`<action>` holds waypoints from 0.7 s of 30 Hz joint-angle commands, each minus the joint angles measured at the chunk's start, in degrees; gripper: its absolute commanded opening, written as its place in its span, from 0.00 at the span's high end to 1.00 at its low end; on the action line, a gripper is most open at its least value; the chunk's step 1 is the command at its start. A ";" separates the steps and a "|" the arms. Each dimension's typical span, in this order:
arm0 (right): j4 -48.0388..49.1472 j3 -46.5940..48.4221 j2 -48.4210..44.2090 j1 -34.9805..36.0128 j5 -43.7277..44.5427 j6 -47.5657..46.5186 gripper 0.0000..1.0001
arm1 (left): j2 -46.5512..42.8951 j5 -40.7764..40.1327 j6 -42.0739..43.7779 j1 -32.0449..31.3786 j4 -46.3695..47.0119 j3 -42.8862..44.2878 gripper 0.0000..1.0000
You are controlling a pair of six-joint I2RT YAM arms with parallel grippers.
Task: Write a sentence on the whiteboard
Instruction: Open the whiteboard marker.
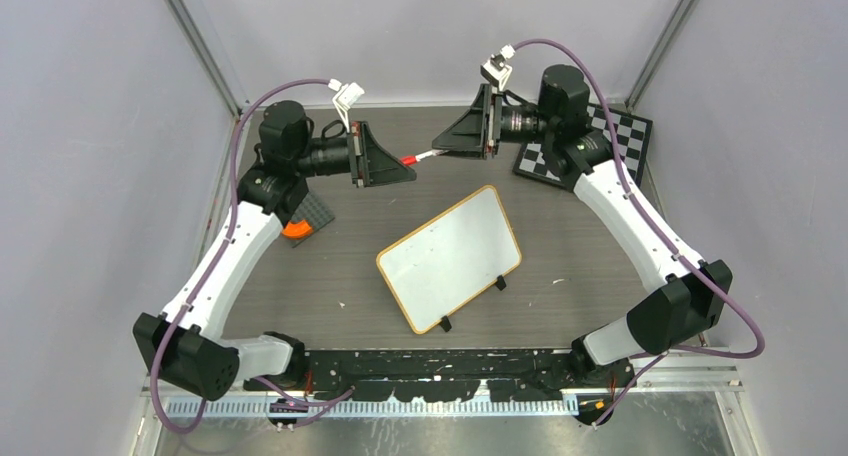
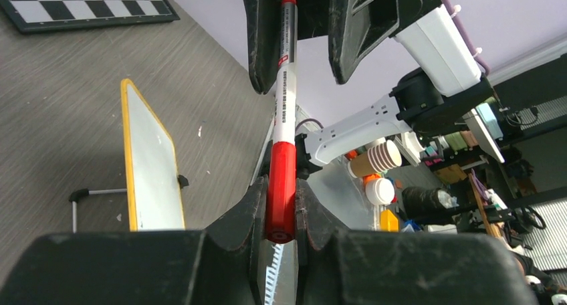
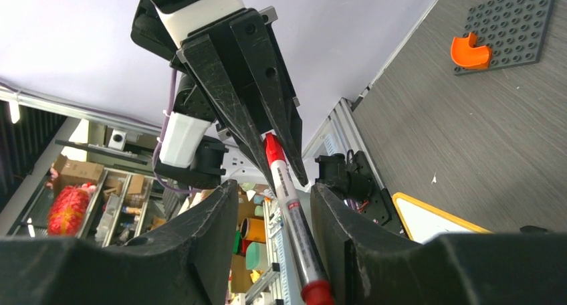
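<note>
Whiteboard [image 1: 450,258] blank, tilted on table [image 1: 330,276]; no containers.

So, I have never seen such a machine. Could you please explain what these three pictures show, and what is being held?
These are two robot arms fixed at the table's near edge. One picture looks down from above; the other two come from a camera on each wrist. On the table lie a blank whiteboard, a checkered board and a grey studded plate with an orange piece. The arms meet above the table around a red marker. The left gripper is shut on its red cap. The right gripper surrounds the barrel's other end; whether its fingers already touch it, I cannot tell.
</note>
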 commanded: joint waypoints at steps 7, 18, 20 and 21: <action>1.36 1.05 -1.37 2.10 -4.83 -1.69 0.57 | 0.96 5.47 -1.48 -0.56 3.98 0.06 1.00; -4.80 2.77 -1.02 2.47 -4.01 -6.75 0.76 | 1.52 6.70 -1.92 -0.99 3.72 -0.02 1.00; -7.10 3.47 -0.95 2.51 -3.55 -8.85 0.84 | 1.62 6.73 -1.83 -1.08 3.39 0.16 1.00; -7.77 3.59 -0.93 2.52 -3.44 -9.59 0.87 | 1.64 6.73 -1.71 -1.08 3.31 0.26 1.00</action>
